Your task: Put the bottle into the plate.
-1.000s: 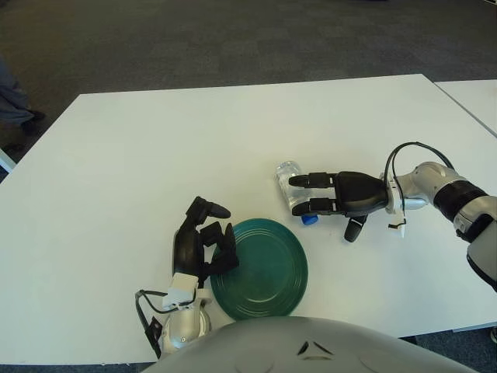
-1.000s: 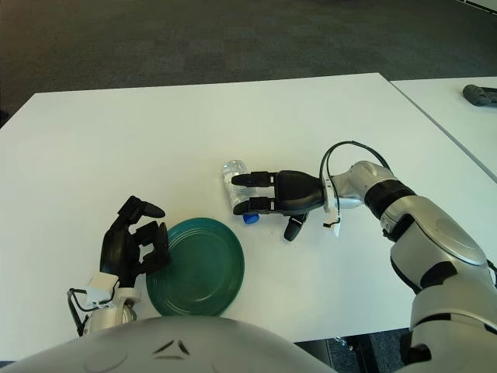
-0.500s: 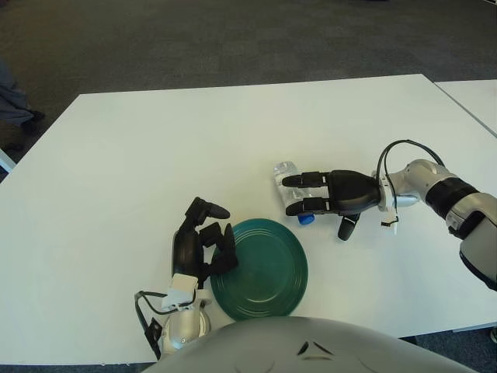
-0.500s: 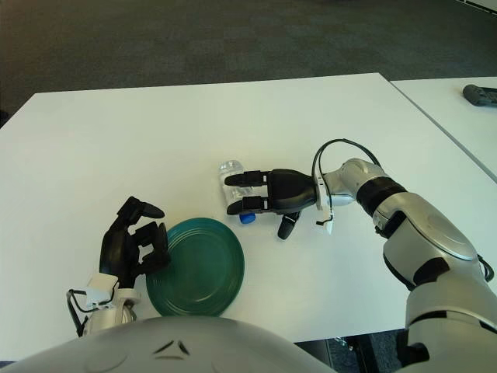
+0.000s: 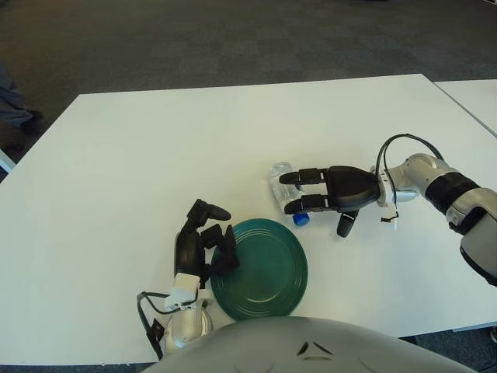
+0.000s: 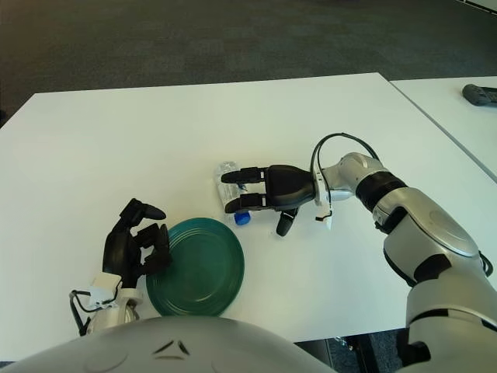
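Observation:
A clear bottle (image 5: 277,180) with a blue cap (image 5: 300,220) lies on its side on the white table, cap end toward me. My right hand (image 5: 311,190) reaches in from the right, palm down. Its two long fingers (image 5: 301,176) stretch across the top of the bottle, and the thumb (image 5: 344,225) hangs apart to the right of the cap. The dark green plate (image 5: 264,268) sits near the front edge, just left of and nearer than the bottle, with nothing on it. My left hand (image 5: 203,241) shows beside the plate's left rim, fingers loosely bent, holding nothing.
A second white table (image 6: 466,116) adjoins on the right, with a dark object (image 6: 480,94) on it. A black cable (image 5: 396,148) loops above my right wrist. Dark carpet lies beyond the table's far edge.
My right hand has slid leftward across the table, and the bottle under its fingers has shifted left with it, closer to the plate. The left hand and the plate have stayed put.

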Tool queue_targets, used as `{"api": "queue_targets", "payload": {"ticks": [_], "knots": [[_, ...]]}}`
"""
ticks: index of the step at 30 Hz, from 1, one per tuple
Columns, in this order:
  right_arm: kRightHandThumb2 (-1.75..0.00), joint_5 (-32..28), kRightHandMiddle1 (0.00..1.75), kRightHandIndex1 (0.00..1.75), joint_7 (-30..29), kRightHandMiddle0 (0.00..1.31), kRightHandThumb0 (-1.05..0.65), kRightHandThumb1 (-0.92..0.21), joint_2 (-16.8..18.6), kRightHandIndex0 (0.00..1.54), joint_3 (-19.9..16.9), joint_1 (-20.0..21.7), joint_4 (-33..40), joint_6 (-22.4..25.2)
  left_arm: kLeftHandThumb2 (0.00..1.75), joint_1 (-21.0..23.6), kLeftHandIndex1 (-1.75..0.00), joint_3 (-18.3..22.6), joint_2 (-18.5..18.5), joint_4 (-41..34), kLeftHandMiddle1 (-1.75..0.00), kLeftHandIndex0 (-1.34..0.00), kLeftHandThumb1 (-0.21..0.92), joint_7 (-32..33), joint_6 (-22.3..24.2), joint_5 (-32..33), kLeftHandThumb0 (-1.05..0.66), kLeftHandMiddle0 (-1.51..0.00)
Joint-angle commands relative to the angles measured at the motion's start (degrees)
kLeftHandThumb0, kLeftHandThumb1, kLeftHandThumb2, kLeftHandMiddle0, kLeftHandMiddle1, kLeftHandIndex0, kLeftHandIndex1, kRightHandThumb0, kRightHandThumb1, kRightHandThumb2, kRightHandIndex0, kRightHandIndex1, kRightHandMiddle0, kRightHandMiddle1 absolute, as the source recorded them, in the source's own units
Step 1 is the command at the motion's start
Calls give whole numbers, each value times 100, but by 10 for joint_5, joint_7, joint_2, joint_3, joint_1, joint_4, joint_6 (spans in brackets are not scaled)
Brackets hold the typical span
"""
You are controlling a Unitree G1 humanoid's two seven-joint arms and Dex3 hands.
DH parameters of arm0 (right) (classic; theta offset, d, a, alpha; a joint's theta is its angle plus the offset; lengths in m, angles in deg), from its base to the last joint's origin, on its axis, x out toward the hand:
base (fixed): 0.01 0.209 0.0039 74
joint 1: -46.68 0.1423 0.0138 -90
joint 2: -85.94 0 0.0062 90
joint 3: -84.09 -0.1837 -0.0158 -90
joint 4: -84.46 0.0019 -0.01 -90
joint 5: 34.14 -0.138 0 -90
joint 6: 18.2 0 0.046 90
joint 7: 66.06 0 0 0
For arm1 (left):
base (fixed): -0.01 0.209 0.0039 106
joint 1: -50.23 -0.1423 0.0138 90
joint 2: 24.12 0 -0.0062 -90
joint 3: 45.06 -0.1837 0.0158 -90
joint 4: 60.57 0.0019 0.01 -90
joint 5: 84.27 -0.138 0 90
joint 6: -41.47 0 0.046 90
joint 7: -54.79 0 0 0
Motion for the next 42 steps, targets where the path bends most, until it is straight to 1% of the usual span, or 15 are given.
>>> {"api": "queue_targets", "payload": {"ticks": [1, 7, 13, 24, 29, 42], "knots": [[-68, -6, 55, 2, -4, 0, -95, -92, 6, 28, -4, 19, -2, 2, 125, 10, -175, -40, 41, 6, -175, -58, 37, 9, 4, 1, -47, -129], [-68, -4, 52, 1, -2, 0, -95, -92, 9, 27, -2, 29, -4, 0, 126, 14, -175, -47, 43, 13, -175, -58, 36, 17, 0, -2, -47, -129], [-72, -6, 50, 1, 3, 0, -94, -92, 12, 27, 0, 38, -7, -12, 126, 17, -175, -59, 51, 20, -175, -58, 36, 31, -3, -9, -47, -130], [-74, 1, 54, 1, 16, 0, -91, -92, 21, 29, 8, 55, -20, -28, 127, 27, -175, -78, 61, 30, -175, -59, 36, 54, -6, -13, -47, -130], [-73, 5, 55, 1, 15, 0, -91, -92, 25, 28, 14, 61, -26, -28, 127, 35, -175, -83, 61, 37, -175, -59, 35, 56, -15, -10, -47, -131], [-67, 14, 58, 0, 14, 0, -90, -92, 35, 29, 39, 76, -45, -26, 128, 45, -175, -90, 63, 44, -175, -59, 35, 56, -18, -11, -48, -131]]}}
